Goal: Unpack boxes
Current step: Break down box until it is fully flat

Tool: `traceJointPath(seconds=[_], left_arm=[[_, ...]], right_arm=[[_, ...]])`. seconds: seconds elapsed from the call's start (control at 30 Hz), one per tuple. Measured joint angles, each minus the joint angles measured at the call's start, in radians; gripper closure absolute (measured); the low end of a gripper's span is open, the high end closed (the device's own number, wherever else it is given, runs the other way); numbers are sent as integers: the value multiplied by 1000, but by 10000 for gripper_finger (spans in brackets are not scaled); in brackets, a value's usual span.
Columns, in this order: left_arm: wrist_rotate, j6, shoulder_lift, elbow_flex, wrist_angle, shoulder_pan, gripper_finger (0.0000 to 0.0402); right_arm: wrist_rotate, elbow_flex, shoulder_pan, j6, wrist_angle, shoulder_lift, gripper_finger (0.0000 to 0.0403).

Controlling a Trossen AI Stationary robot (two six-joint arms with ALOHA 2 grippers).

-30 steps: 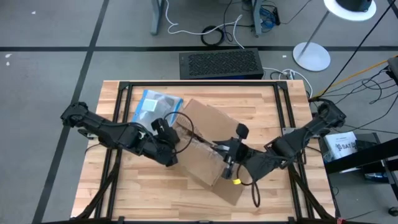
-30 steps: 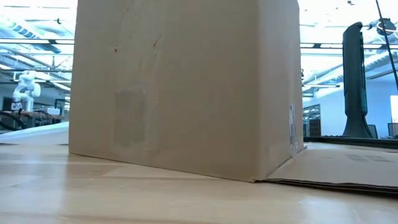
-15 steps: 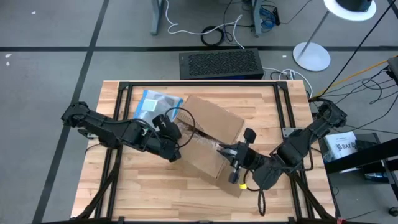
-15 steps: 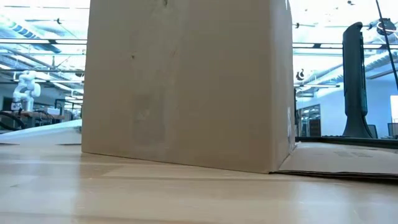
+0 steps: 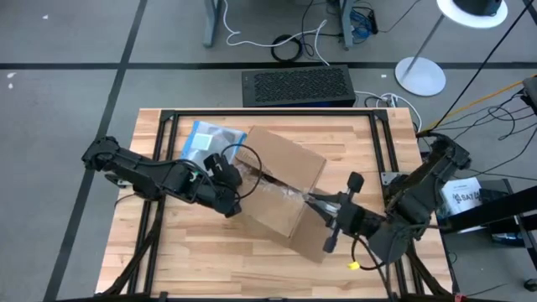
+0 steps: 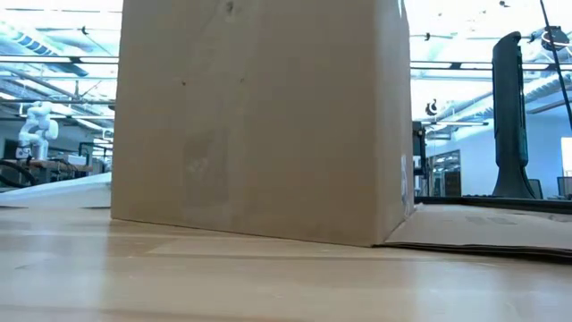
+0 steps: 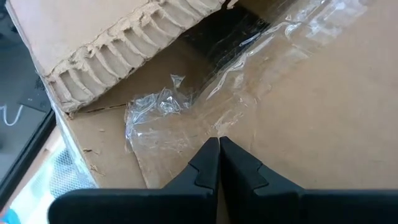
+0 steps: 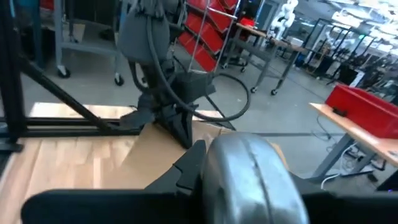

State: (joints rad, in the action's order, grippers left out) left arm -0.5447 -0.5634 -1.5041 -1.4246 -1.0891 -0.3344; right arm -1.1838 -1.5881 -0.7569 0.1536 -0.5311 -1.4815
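Observation:
The brown cardboard box stands mid-table on its bottom and fills the low view. One flap lies flat on the table at its near right. My right gripper is shut on a silver metal box cutter just off the box's right side. My left gripper is shut at the box's left end, its tips on the top. Torn corrugated edge and crinkled tape show in front of it. My left gripper sets its shut fingertips on the box's top panel, beside the crinkled tape next to the open seam. It comes slanting down from the table's left. The box stays on the table. My right gripper pinches the smooth box cutter between its fingers. It comes nearly level from the table's right. The torn tape lies along the box's top seam.
A clear pouch with a blue edge lies at the table's far left, behind the left arm. A black grille-topped unit sits on the floor beyond the far edge. Black frame rails run along the table's sides.
My right gripper has gone toward the table's right edge and up, rolling a little, with the box cutter. The cutter's tip has moved toward the seam's right end. The box has turned slightly on the table. My left gripper has kept its place.

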Motion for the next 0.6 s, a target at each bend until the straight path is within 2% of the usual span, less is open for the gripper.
traceJointPath(seconds=[0.13,0.47,0.53,0.6], left_arm=[[-60,30,19,-11,-15,-12,379],[-334,159,41,-173,7,-89,379],[-357,158,38,-182,12,-96,379],[-336,152,38,-182,26,-97,379]], right_arm=[[13,-2,-14,90,-118,-2,336],[-27,-1,-15,430,-510,-1,336],[-46,-1,-15,472,-570,-1,336],[-47,-1,-8,519,-626,2,336]])
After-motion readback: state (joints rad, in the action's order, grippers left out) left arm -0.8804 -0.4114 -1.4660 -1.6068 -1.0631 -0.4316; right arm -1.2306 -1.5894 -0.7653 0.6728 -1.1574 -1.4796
